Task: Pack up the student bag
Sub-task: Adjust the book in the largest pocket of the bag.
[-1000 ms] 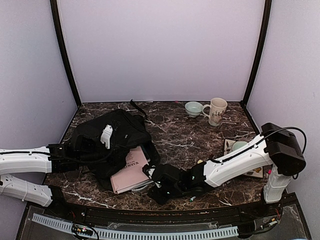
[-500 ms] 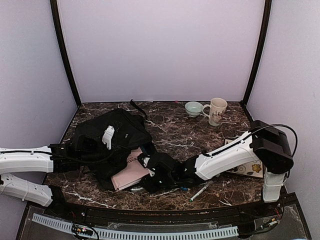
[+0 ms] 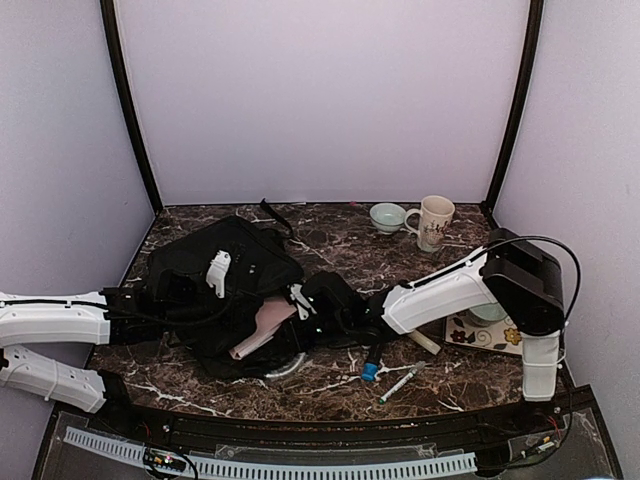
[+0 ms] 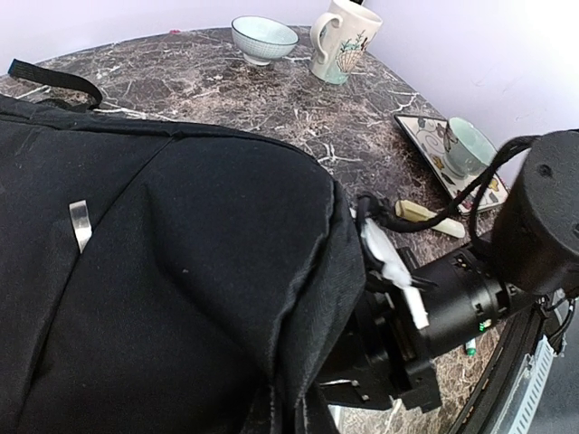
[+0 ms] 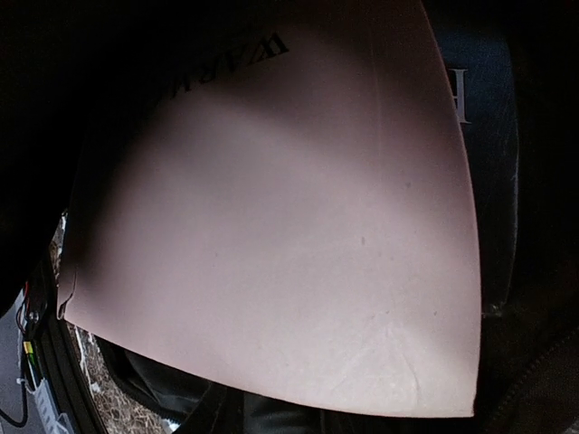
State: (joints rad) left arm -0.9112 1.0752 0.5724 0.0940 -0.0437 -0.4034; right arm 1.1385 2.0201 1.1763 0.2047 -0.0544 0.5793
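One student bag (image 3: 225, 285) lies left of centre on the marble table (image 3: 340, 265), with one pink book (image 3: 262, 328) at its mouth. The left gripper (image 3: 148, 302) is buried in bag cloth and the right gripper (image 3: 303, 312) is against the book; I cannot tell either's grip. One mug (image 3: 435, 221) and one bowl (image 3: 387, 216) stand behind. Two pens (image 3: 398, 384) lie in front.
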